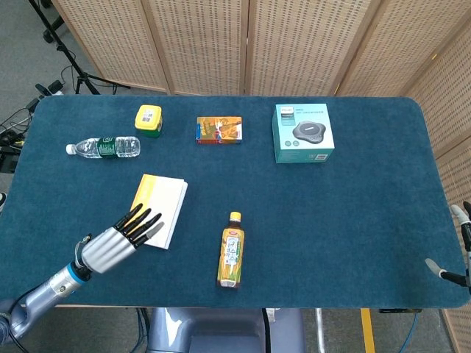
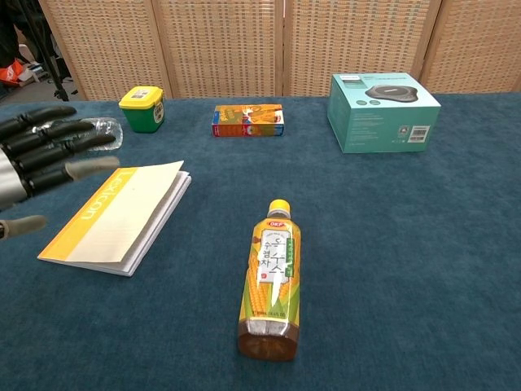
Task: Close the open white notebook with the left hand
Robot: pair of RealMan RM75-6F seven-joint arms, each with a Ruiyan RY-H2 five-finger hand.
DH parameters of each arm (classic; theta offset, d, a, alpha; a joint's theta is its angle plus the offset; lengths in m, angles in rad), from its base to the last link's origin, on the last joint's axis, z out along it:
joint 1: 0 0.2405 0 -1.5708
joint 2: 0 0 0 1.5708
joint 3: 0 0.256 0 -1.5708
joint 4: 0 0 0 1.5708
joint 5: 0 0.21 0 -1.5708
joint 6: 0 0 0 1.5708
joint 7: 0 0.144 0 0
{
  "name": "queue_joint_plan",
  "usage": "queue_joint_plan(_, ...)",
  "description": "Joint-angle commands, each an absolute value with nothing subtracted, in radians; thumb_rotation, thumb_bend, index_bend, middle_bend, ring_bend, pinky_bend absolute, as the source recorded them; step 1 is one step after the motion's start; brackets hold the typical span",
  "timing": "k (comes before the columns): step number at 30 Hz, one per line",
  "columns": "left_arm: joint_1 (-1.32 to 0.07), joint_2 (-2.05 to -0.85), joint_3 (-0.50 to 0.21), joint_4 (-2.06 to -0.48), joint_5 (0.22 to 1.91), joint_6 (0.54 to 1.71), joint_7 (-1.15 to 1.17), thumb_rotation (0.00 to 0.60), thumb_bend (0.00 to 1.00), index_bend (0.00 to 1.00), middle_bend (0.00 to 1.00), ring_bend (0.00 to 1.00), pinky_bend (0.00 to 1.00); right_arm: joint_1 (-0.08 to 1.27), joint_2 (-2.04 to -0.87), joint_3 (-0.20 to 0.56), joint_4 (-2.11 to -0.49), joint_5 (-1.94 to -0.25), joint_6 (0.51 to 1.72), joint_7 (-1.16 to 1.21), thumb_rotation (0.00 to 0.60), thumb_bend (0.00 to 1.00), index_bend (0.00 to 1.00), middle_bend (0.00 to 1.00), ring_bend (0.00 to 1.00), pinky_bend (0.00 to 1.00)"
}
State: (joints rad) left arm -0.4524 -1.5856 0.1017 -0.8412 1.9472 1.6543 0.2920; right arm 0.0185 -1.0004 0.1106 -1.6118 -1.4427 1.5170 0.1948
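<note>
Fingers [image 1: 141, 221] on my left hand [image 1: 118, 241] are spread and stretched out flat, nothing in them, so it's wide and empty. From the head view the hand sits over the near-left part of the table [image 1: 353, 243], fingertips pointing far and to the right, reaching over the near-left corner of the notebook [image 1: 158, 209]. Whether they actually touch the cover, I can't tell. In the chest view the hand [image 2: 37, 163] shows at the left edge, raised a bit above the cloth, with the notebook [image 2: 118, 216] just to its right and slightly nearer.

The notebook itself is shut, lying flat with its yellow-and-cream cover up, the yellow band along its left edge. It's angled a little, on the left half of the table.

Further out: a water bottle [image 1: 103, 147] lies on its side beyond the notebook toward the far left, and a small yellow-lidded green jar [image 1: 149, 120] sits just past that. A colourful flat box [image 1: 218, 129] is in the far middle, and a teal box [image 1: 302, 132] is far right of centre. A corn tea bottle [image 1: 232, 251] lies on its side to the right of the notebook, near the front edge, cap pointing far.

My right hand [image 1: 458, 250] only peeks in at the near-right edge, off the table, but it's spread wide open and empty.
</note>
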Motion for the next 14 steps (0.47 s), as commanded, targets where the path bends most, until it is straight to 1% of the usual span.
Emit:
queue_joint_plan(1, -0.331, -1.486, -0.006, -1.176, 1.656, 1.649, 0.125, 0.600, 0.16, 0.00, 0.00, 0.00, 0.00, 0.017, -1.001, 0.111, -1.614, -1.442, 1.519, 0.190, 0.600, 0.00, 0.00, 0.00, 0.00, 0.00)
queue_joint_plan(3, -0.301, -1.416, -0.022, -1.307, 1.574, 1.615, 0.083, 0.600, 0.13, 0.00, 0.00, 0.00, 0.00, 0.017, -1.002, 0.112, -1.616, -1.442, 1.522, 0.187, 0.600, 0.00, 0.00, 0.00, 0.00, 0.00)
queue_joint_plan(6, -0.277, -1.365, -0.031, -1.376, 1.522, 1.600, 0.046, 0.600, 0.04, 0.00, 0.00, 0.00, 0.00, 0.017, -1.002, 0.112, -1.617, -1.443, 1.525, 0.185, 0.600, 0.00, 0.00, 0.00, 0.00, 0.00)
queue_joint_plan(8, -0.248, -1.314, -0.037, -1.433, 1.474, 1.592, 0.012, 0.600, 0.00, 0.00, 0.00, 0.00, 0.00, 0.017, -1.004, 0.114, -1.619, -1.441, 1.526, 0.180, 0.600, 0.00, 0.00, 0.00, 0.00, 0.00)
queue_joint_plan(11, -0.205, -1.241, -0.039, -1.512, 1.417, 1.582, -0.045, 0.600, 0.00, 0.00, 0.00, 0.00, 0.00, 0.019, -1.006, 0.114, -1.622, -1.438, 1.522, 0.170, 0.600, 0.00, 0.00, 0.00, 0.00, 0.00)
queue_joint_plan(14, -0.178, -1.164, -0.032, -1.593, 1.385, 1.563, -0.047, 0.600, 0.00, 0.00, 0.00, 0.00, 0.00, 0.019, -1.008, 0.113, -1.623, -1.440, 1.521, 0.163, 0.600, 0.00, 0.00, 0.00, 0.00, 0.00)
